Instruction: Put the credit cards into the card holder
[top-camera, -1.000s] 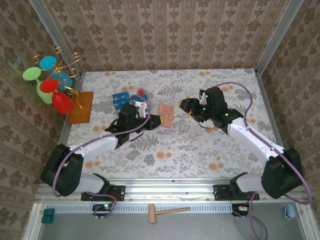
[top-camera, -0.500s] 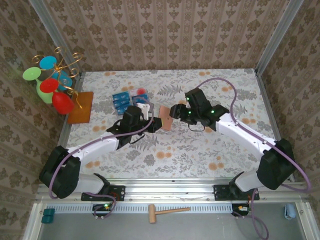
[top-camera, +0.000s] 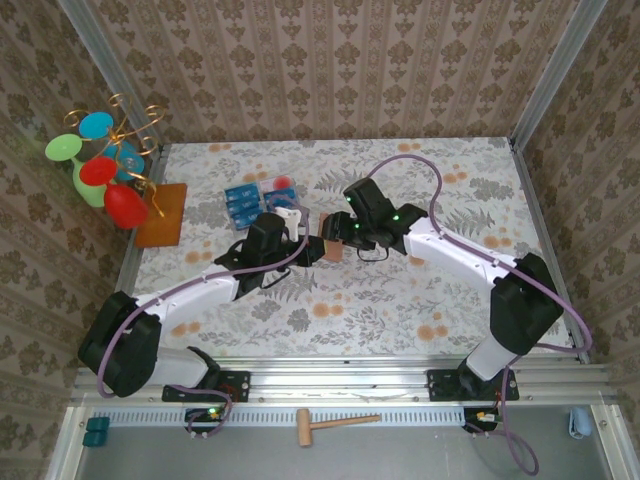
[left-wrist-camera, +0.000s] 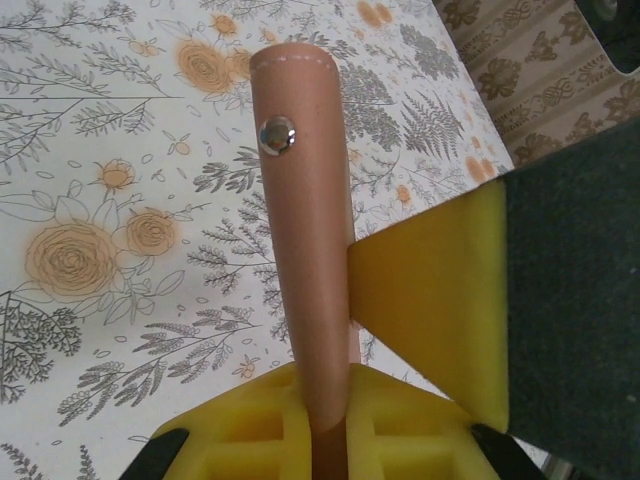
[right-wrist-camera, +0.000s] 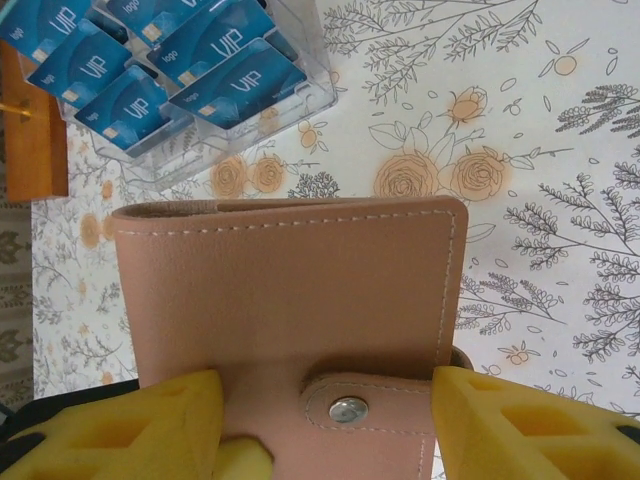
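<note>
Pinching the holder (left-wrist-camera: 305, 200) by its lower end in the left pincer (left-wrist-camera: 335, 400), pads pressed tight on the leather, and keeping it raised edge-up over the middle of the counter (left-wrist-camera: 110, 200). Bringing the right pincer (right-wrist-camera: 328, 400) up to the holder's flat face, pads spread to either side of the tab (right-wrist-camera: 400, 400) and, as far as can be seen, closed on nothing. Showing the snap on that tab fastened, so reads as a holder not yet opened. Leaving the cards (right-wrist-camera: 215, 60) stacked in overlapping rows in the clear tray (right-wrist-camera: 310, 100) on the far left of the counter, near the holder but apart from it. Showing none in either pincer and none poking out of the holder. Judged from this, sits at an early stage: holder lifted and presented, nothing stowed. Left to do, most likely: popping the snap, folding the holder open, then fetching the cards from the tray one at a time and sliding each into a pocket. Cannot tell from here the number of pockets or their look inside.
</note>
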